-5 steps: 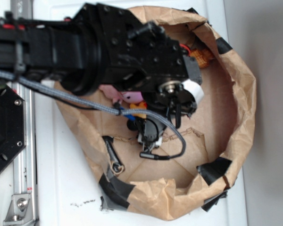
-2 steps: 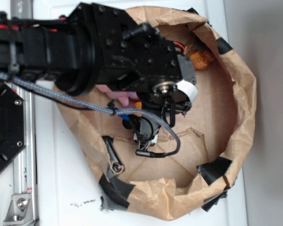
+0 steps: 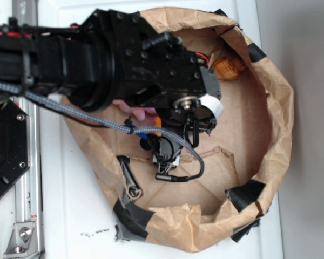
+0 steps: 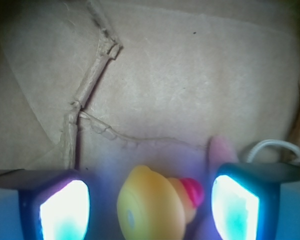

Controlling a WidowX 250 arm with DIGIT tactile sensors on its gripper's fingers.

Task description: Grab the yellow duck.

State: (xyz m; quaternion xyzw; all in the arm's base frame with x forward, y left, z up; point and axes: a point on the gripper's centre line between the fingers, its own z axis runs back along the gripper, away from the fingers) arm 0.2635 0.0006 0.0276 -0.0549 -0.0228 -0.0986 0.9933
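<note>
In the wrist view the yellow duck (image 4: 152, 205) sits between the two glowing fingers (image 4: 65, 210) of the gripper (image 4: 150, 210), its reddish beak (image 4: 192, 192) pointing toward the right finger; the fingers are spread, with a gap showing on either side of the duck, so they are not pinching it. Beyond the duck lies the torn brown paper floor (image 4: 190, 85), creased by a ragged seam, and a pale pink shape (image 4: 221, 150) rises just behind the right finger. In the exterior view the black arm (image 3: 97, 59) reaches from the left over the brown paper basket (image 3: 278, 124), hiding most of what lies beneath; a bit of pink bunny (image 3: 140, 112) peeks out under the wrist, and an orange-brown toy (image 3: 228, 67) rests against the far right wall
</note>
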